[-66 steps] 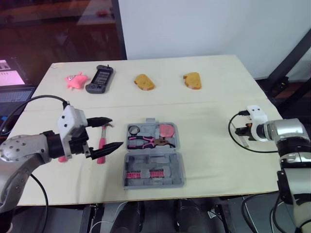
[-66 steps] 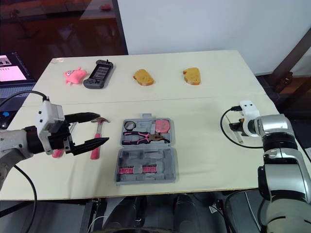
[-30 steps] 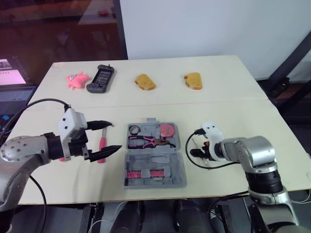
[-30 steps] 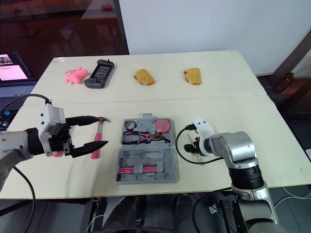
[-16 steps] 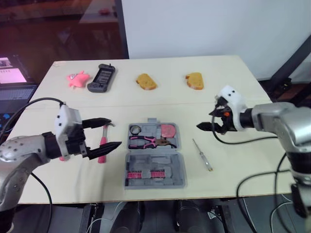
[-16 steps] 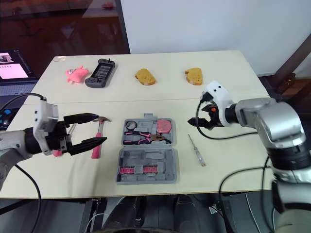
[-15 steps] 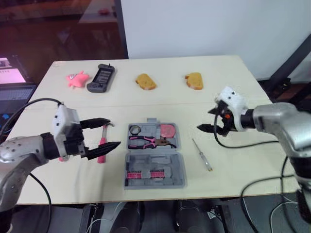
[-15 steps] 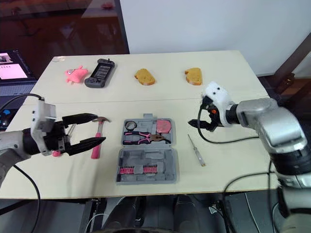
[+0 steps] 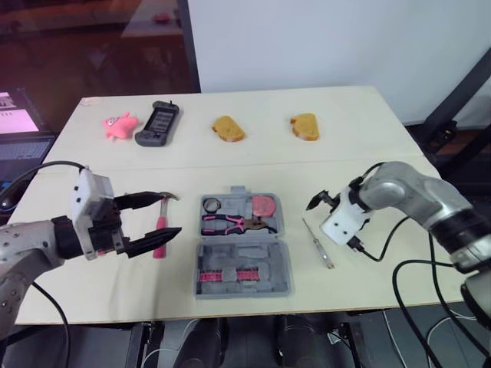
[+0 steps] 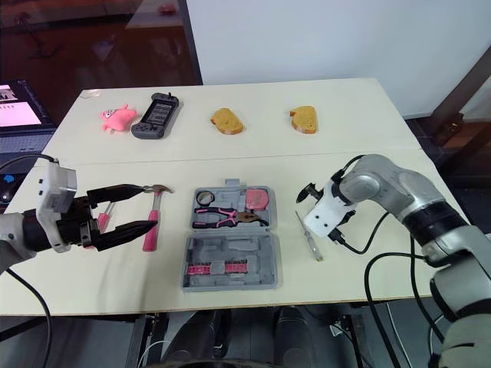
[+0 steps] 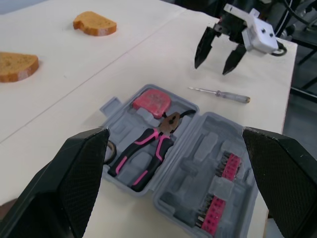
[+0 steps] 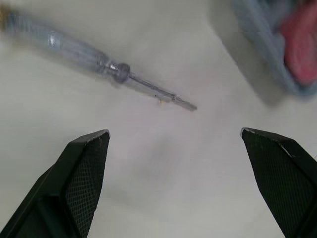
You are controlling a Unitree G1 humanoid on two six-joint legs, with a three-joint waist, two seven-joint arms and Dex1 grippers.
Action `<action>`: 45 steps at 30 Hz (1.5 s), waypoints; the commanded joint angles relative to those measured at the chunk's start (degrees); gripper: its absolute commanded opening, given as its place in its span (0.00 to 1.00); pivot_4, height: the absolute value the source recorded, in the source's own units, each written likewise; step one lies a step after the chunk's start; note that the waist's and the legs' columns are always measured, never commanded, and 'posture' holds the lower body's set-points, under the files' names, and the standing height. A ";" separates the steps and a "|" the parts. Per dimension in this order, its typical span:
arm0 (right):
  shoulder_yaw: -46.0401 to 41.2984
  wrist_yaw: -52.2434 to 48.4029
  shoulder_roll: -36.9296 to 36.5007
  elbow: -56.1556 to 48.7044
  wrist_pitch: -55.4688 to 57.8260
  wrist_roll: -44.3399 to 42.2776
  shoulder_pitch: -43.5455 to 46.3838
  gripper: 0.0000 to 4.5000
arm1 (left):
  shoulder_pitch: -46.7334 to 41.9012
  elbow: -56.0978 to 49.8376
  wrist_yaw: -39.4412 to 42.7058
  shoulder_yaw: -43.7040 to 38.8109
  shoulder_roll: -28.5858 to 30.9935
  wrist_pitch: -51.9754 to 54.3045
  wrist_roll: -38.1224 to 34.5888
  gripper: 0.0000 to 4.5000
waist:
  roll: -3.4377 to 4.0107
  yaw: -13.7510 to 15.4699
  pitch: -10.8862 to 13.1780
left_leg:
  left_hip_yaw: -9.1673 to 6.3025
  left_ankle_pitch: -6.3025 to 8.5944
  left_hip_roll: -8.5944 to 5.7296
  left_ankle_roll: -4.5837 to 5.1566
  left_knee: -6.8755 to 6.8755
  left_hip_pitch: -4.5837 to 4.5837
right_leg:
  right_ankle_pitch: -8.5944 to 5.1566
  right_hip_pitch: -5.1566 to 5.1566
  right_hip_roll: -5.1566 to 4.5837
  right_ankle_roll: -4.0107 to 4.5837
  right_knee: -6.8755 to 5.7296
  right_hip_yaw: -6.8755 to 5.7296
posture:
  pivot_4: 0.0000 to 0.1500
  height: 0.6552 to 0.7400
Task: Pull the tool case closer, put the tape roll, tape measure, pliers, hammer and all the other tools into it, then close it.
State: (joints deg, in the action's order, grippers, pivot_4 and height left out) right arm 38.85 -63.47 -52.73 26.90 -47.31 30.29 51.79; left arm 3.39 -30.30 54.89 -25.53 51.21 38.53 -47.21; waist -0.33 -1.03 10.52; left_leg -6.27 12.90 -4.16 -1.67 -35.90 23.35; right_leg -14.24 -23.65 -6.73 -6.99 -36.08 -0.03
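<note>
The grey tool case point(image 9: 244, 247) lies open at the table's middle front. Its far half holds pink-handled pliers point(image 9: 230, 224), a pink tape measure point(image 9: 265, 205) and a small tape roll point(image 9: 212, 204). The near half holds pink bits. A pink-handled hammer point(image 9: 159, 230) lies on the table left of the case. My left gripper point(image 9: 170, 215) hovers open above the hammer. A clear-handled screwdriver point(image 9: 317, 244) lies right of the case. Just beyond the screwdriver's tip, my right gripper point(image 9: 320, 201) stands open and empty. The right wrist view shows that screwdriver point(image 12: 94, 62) close ahead.
Along the table's far side lie a pink toy point(image 9: 120, 125), a black handheld device point(image 9: 158, 123) and two bread pieces point(image 9: 228, 129) point(image 9: 304, 124). A laptop point(image 9: 19, 130) stands off the table's left edge. The right arm's cable loops point(image 9: 383, 253) over the table.
My right gripper has moved and turned, now low over the screwdriver's tip end. The left gripper has drawn back slightly to the left, still open.
</note>
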 commanded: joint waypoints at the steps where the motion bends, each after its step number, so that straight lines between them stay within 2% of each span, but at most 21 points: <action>1: 2.34 3.88 1.24 3.88 -11.62 7.51 4.05 0.99 | 1.31 -2.15 -0.51 -2.53 -0.03 0.16 -1.65 1.00 | 0.01 0.01 0.01 | -0.03 0.00 0.00 0.00 0.00 0.00 | 0.00 0.00 0.00 0.01 -0.01 0.01 | 1.00 1.00; 8: 4.89 5.57 3.47 5.82 -21.35 11.48 6.48 0.99 | 7.58 -5.26 -1.26 -6.13 -1.20 -0.17 -2.49 1.00 | 0.00 -0.09 0.02 | -0.14 -0.01 0.01 -0.01 0.02 -0.02 | -0.02 0.00 0.04 0.04 -0.04 0.05 | 1.00 1.00; 18: 6.54 2.47 6.04 4.11 -22.15 10.74 6.42 0.99 | 17.04 -8.37 2.84 -10.30 -1.84 -2.90 -1.28 1.00 | 0.00 -0.05 0.02 | -0.15 -0.01 0.01 -0.01 0.00 -0.06 | -0.12 0.06 0.07 0.24 -0.06 0.08 | 1.00 1.00; 21: 7.08 1.49 6.78 4.08 -21.54 11.19 6.09 0.99 | 17.68 -8.31 3.02 -10.06 -1.64 -3.50 -0.80 1.00 | 0.00 -0.03 0.02 | -0.16 -0.01 0.01 -0.01 0.00 -0.09 | -0.13 0.09 0.08 0.25 -0.07 0.08 | 1.00 1.00; 29: 8.45 5.85 7.67 8.11 -20.49 19.03 4.50 0.99 | 16.91 -8.19 2.50 -9.28 -1.39 -3.44 -0.65 1.00 | -0.03 -0.05 0.00 | -0.17 -0.01 0.01 -0.02 0.01 -0.18 | -0.13 0.17 0.09 0.25 -0.06 0.07 | 1.00 1.00; 32: 9.03 7.23 8.03 9.30 -20.50 20.96 4.44 0.81 | 16.53 -8.07 2.24 -8.57 -1.34 -3.45 -0.39 1.00 | -0.14 -0.02 -0.04 | -0.16 -0.01 0.01 -0.02 0.02 -0.35 | -0.14 0.36 0.09 0.26 -0.05 0.08 | 1.00 1.00; 34: 9.20 7.86 8.62 10.04 -19.94 22.00 4.47 0.61 | 16.29 -8.02 2.08 -8.27 -1.36 -3.39 -0.35 1.00 | -0.28 -0.05 -0.07 | -0.17 -0.01 0.01 -0.02 0.03 -0.57 | -0.15 0.57 0.09 0.28 -0.04 0.07 | 1.00 1.00; 39: 9.11 7.75 9.04 10.07 -19.76 22.81 3.96 0.01 | 16.30 -7.85 2.06 -8.05 -1.35 -3.33 -0.08 1.00 | -0.66 -0.46 -0.21 | -0.17 0.00 0.09 -0.02 0.28 -1.04 | -0.21 0.93 0.15 0.38 0.00 0.09 | 1.00 1.00; 45: 7.89 4.48 7.90 9.71 -17.58 19.82 3.24 0.01 | 16.12 -7.47 2.10 -7.36 -1.43 -3.35 0.44 1.00 | -0.69 -1.02 -0.20 | -0.18 0.00 0.10 -0.02 0.33 -1.05 | -0.22 0.92 0.15 0.40 -0.01 0.09 | 1.00 1.00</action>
State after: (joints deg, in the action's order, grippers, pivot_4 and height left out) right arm 46.86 -57.69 -44.77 36.57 -66.38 51.34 56.13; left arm 19.76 -37.22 57.06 -32.60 49.29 35.93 -46.83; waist -1.02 -2.06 10.31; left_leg -6.47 12.90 -4.06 -1.69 -35.57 22.30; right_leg -14.46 -22.73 -6.58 -6.60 -36.09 0.05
